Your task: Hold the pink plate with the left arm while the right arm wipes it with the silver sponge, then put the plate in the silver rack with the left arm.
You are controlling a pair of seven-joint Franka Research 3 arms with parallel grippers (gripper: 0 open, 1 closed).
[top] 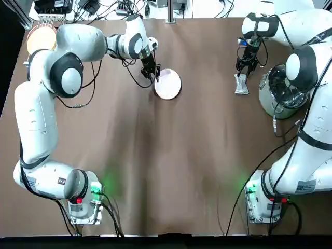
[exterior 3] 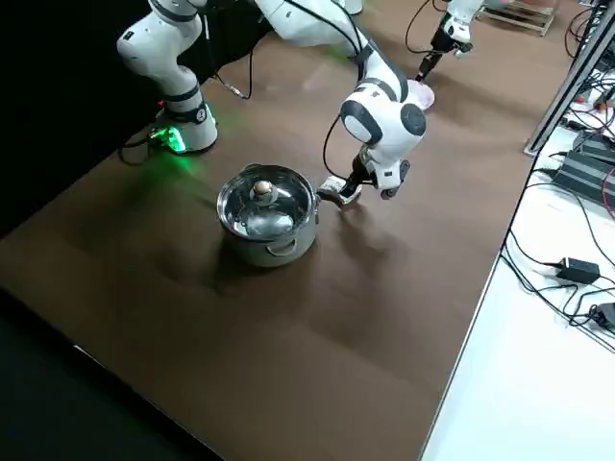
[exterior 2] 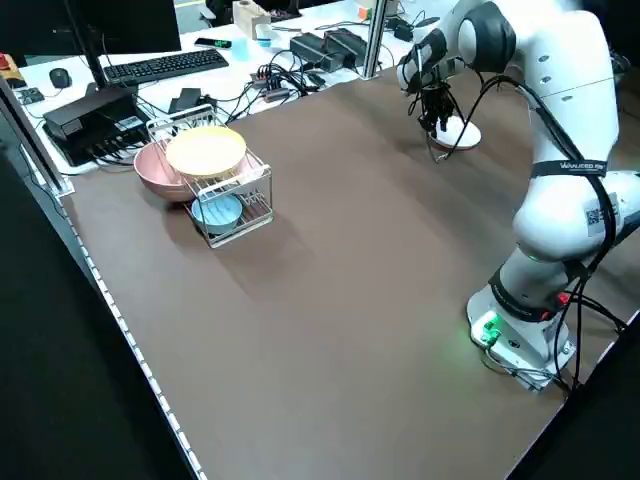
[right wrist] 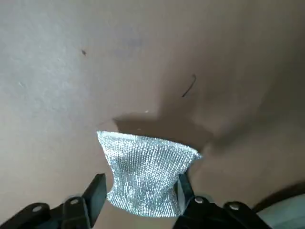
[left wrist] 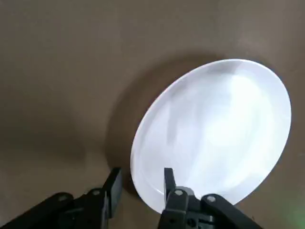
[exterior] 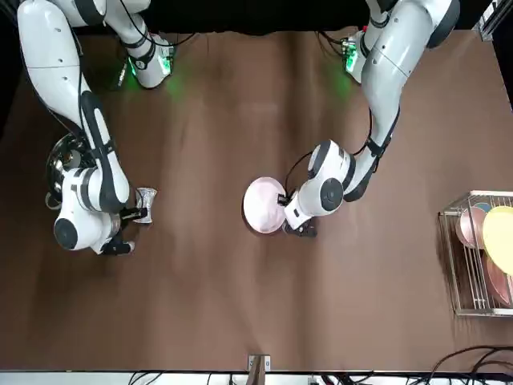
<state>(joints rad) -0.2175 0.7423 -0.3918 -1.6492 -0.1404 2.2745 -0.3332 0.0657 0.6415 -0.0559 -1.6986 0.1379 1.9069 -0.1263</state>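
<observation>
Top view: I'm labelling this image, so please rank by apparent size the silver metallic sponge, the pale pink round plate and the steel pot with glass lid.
1. Steel pot, though partly hidden by the arm
2. Pink plate
3. Silver sponge

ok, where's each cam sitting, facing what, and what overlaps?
Top: overhead, down on the table; left arm, right arm.
Front: across the table, facing the robot; both arms.
Left side: raised, diagonally down; left arm, rack.
Right side: raised, diagonally down; both arms, pot.
Left wrist: on left arm; open left claw at plate.
Right wrist: on right arm; open right claw at sponge.
Top and front share plate, sponge.
</observation>
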